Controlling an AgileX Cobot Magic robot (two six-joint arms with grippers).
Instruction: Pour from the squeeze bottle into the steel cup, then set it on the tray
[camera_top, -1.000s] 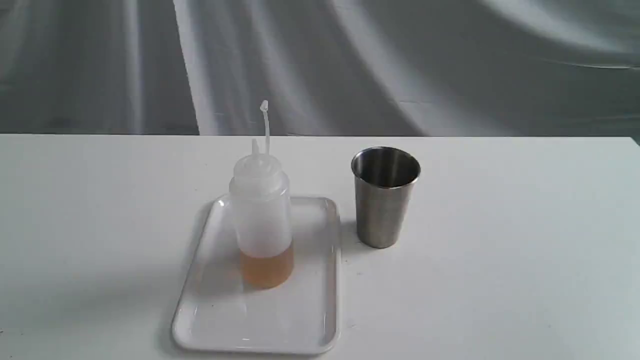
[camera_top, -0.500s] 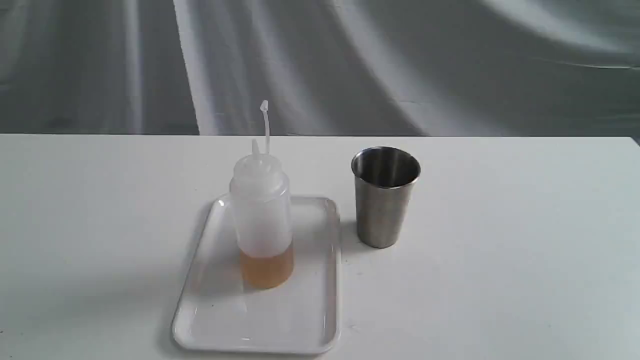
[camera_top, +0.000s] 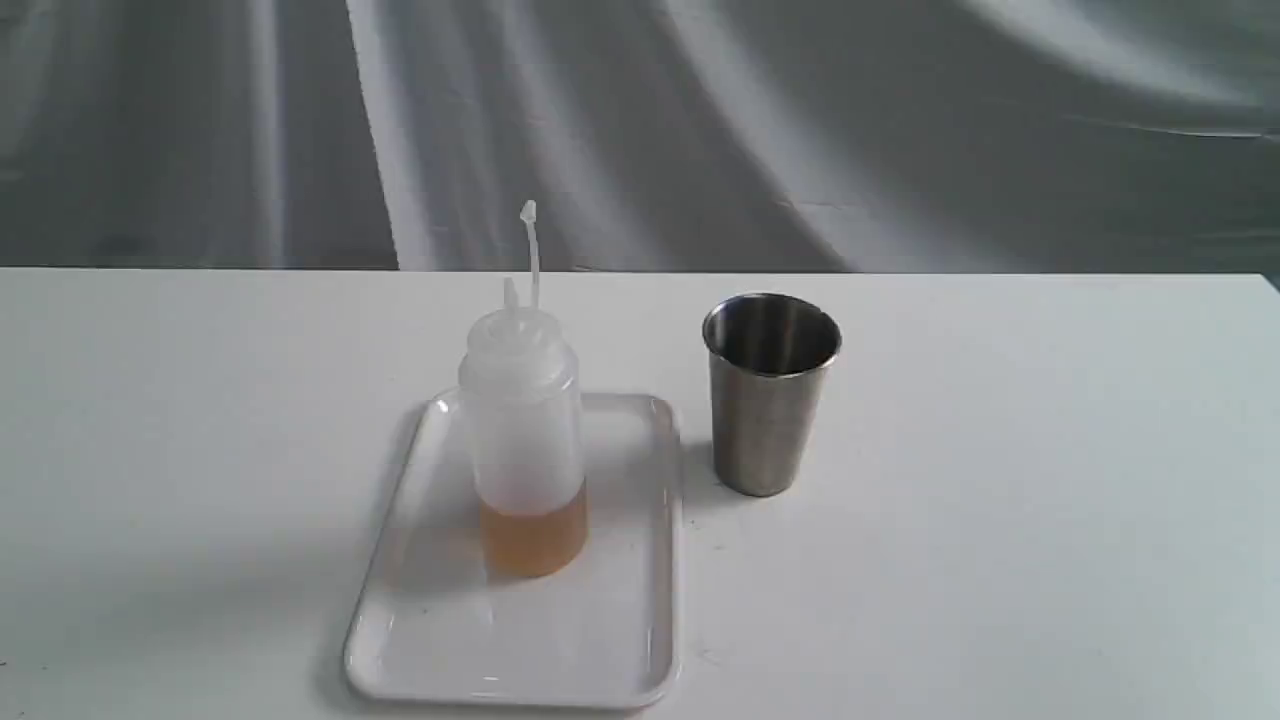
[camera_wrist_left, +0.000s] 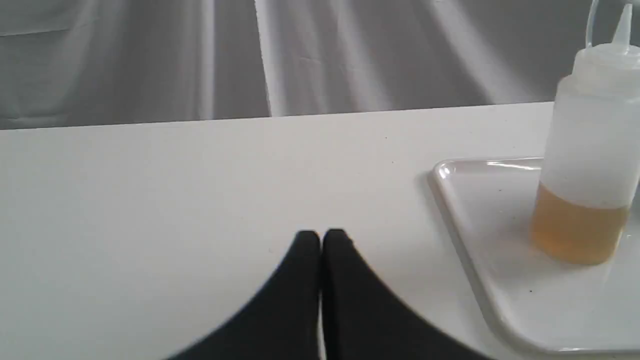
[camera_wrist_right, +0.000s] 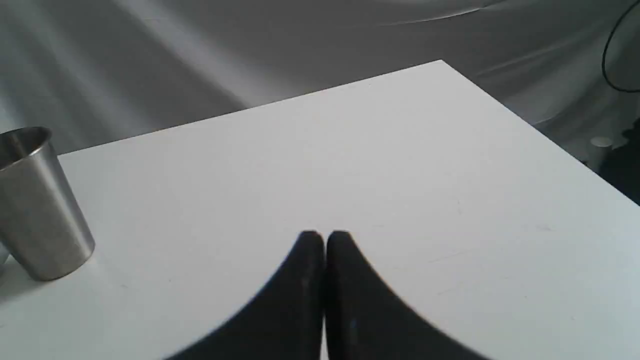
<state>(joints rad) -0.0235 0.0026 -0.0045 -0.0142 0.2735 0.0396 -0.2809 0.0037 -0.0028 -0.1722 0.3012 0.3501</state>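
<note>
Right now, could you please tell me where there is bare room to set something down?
The table is bare right of the steel cup and left of the tray. The tray's near half, in front of the squeeze bottle, is free too. Crowded: the narrow gap between tray and cup.

Upright on the white tray (camera_top: 440, 640), translucent squeeze bottle (camera_top: 522, 430), nozzle uncapped, amber liquid low inside; just beside the tray's right rim, not touching, upright brushed steel cup (camera_top: 768, 420).
</note>
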